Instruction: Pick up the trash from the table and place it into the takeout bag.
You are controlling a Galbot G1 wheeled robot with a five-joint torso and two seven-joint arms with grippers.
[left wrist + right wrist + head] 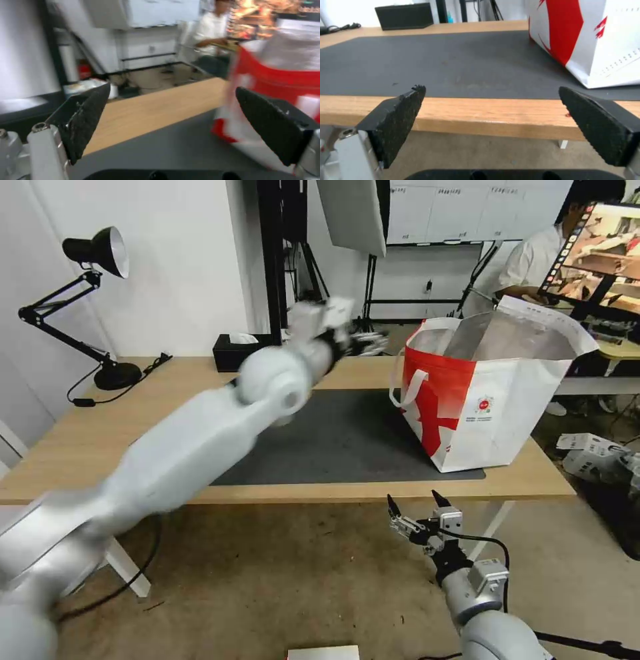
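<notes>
The takeout bag point(493, 400) stands open on the right end of the table point(87, 447), partly on the dark grey mat point(347, 440), showing its silver lining. My left arm reaches across the table, and its gripper point(368, 341) hovers open and empty above the far edge, just left of the bag's rim. In the left wrist view this gripper point(172, 87) has the bag point(283, 67) close beside one finger. My right gripper point(413, 499) is open and empty in front of the table's front edge, facing the mat point(460, 62) and bag point(596, 37). The trash is out of view.
A black tissue box point(241, 351) sits at the table's back edge, and a black desk lamp point(100, 253) with its cable stands at the back left. A person sits at a desk behind the bag. White boxes point(593, 453) lie on the floor at right.
</notes>
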